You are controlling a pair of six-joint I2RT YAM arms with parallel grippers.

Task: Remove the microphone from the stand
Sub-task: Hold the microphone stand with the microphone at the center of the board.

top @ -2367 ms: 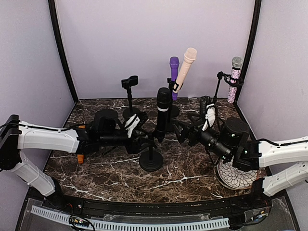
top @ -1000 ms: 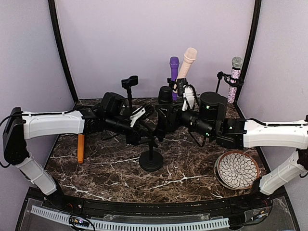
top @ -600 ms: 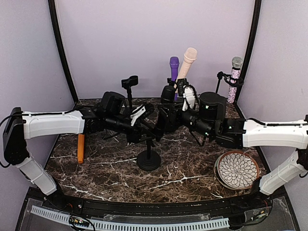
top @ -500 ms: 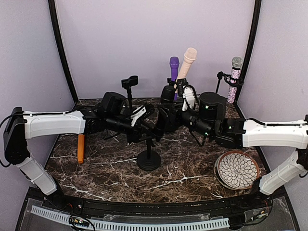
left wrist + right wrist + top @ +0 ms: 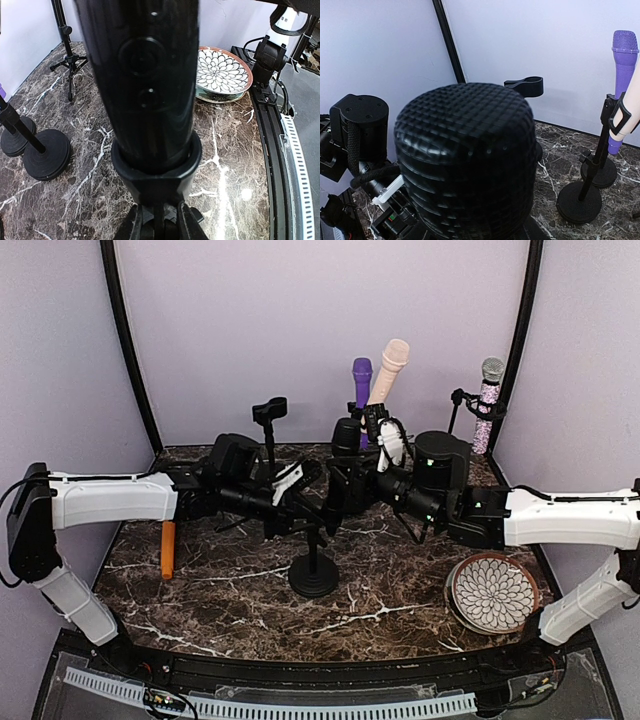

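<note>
1. The black mesh-headed microphone [image 5: 465, 165] stands upright in the clip of the black round-based stand [image 5: 314, 575], between both sets of jaws.
2. The left gripper [image 5: 161, 225] has narrow jaws, pinching the stand's stem just beneath the clip.
3. The right gripper [image 5: 352, 490] is against the microphone's body; its jaws are closed on it.
4. Crowding behind the jaws are a purple microphone [image 5: 362, 380] and a cream microphone [image 5: 390, 365]; a floral plate [image 5: 492, 592] lies nearer than the right jaws.

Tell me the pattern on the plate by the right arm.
The plate is white with a dark petal pattern and a reddish-brown rim; the left wrist view shows it best.

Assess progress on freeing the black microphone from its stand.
Done: the right gripper is on it, the left on its stand. In hand: left gripper pinches the black round-based stand under its clip; right gripper seems shut on the black mesh-headed microphone. Remaining: it sits in the clip, not yet lifted out.
</note>
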